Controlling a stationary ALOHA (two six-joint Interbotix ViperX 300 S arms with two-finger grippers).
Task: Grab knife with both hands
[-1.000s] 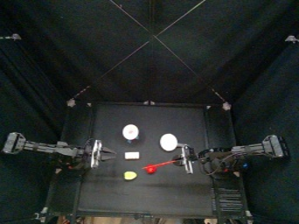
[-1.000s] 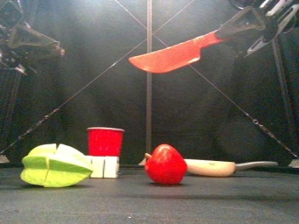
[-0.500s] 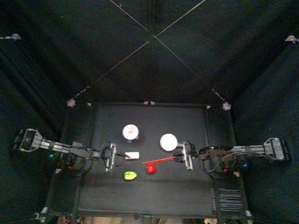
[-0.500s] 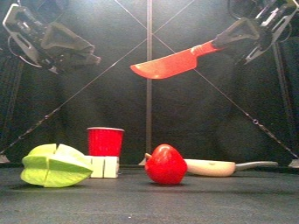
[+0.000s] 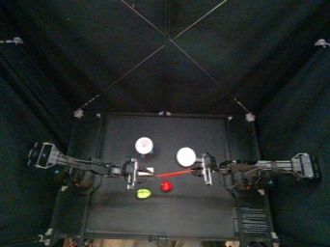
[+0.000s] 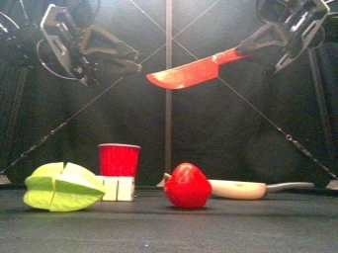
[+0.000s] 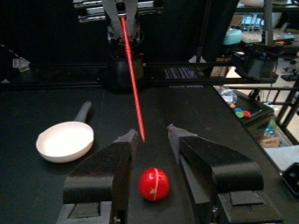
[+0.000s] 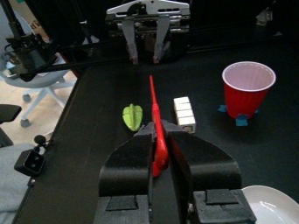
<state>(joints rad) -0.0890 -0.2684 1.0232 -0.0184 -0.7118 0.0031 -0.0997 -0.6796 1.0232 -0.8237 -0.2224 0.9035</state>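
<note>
My right gripper (image 5: pixel 204 171) (image 6: pixel 255 43) is shut on the handle of the red knife (image 6: pixel 185 71) and holds it high above the table, blade pointing toward the left arm. In the right wrist view the blade (image 8: pixel 155 122) runs out from between the closed jaws of my right gripper (image 8: pixel 156 147). My left gripper (image 5: pixel 139 174) (image 6: pixel 130 64) is open at the blade's tip. In the left wrist view the knife (image 7: pixel 131 79) shows edge-on as a thin red line, and its tip just reaches between the spread jaws of my left gripper (image 7: pixel 149 136).
Below the knife on the table are a red ball (image 6: pixel 188 186) (image 7: pixel 153 183), a yellow-green lump (image 6: pixel 62 188), a red cup (image 6: pixel 119 158), a small white block (image 6: pixel 121 189) and a white pan (image 6: pixel 246 188) (image 7: pixel 65 140).
My left arm has moved right toward the knife, bringing its open jaws up to the blade tip. The right gripper has kept hold of the knife, shifting it only slightly.
</note>
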